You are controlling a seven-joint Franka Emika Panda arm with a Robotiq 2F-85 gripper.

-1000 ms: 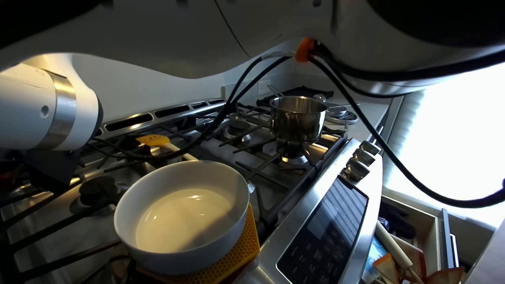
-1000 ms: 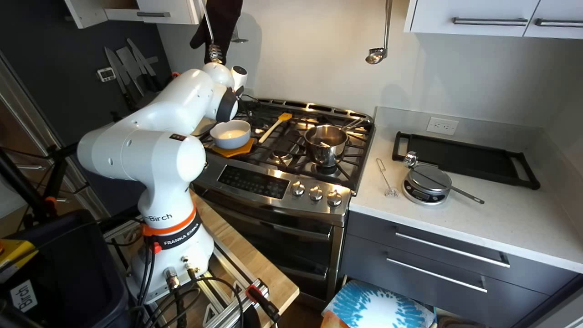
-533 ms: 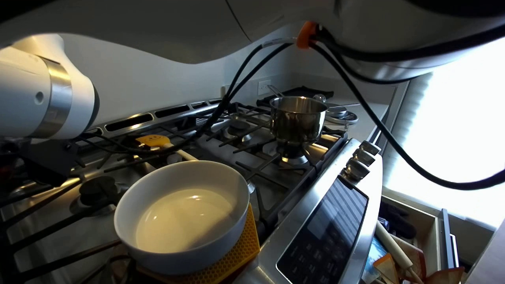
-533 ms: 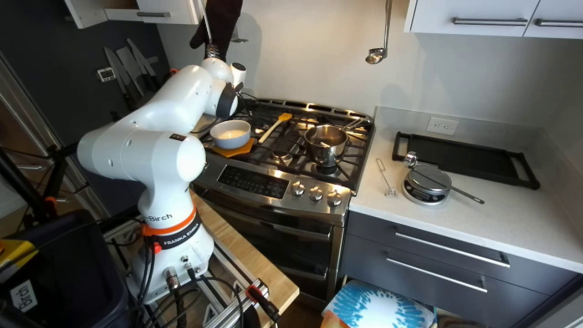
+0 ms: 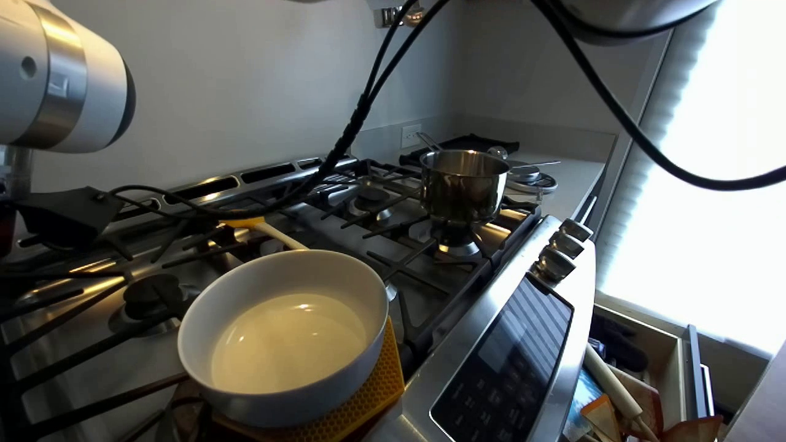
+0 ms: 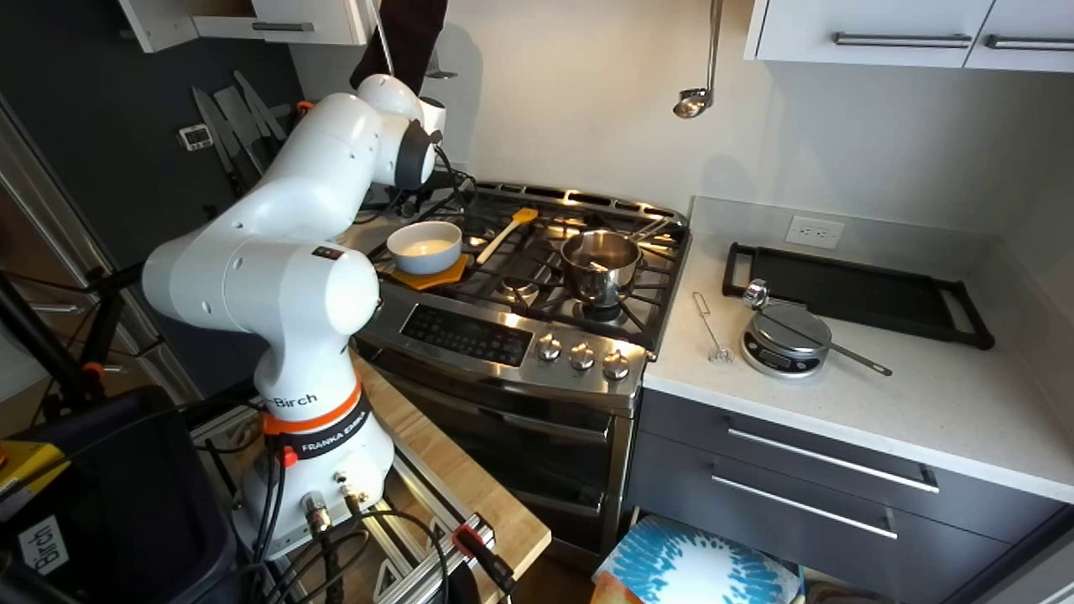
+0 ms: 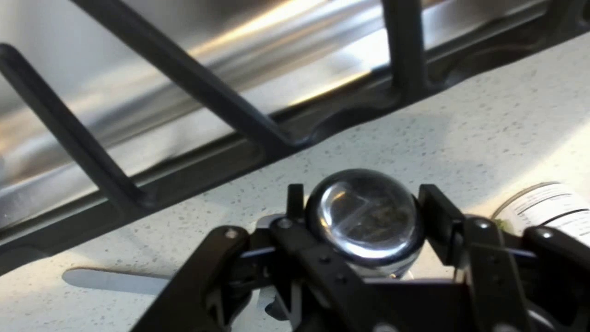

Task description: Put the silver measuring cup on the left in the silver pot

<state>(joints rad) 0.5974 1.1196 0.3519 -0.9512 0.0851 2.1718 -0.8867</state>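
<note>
Silver cup (image 7: 364, 217), clasped in pincer (image 7: 361, 203)

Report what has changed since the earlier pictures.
The arm has risen, drifting slightly left, in both exterior views. In the wrist view the gripper holds what looks like the silver measuring cup; no earlier wrist picture shows when it took hold. The silver pot, white bowl and yellow spatula stayed put.
</note>
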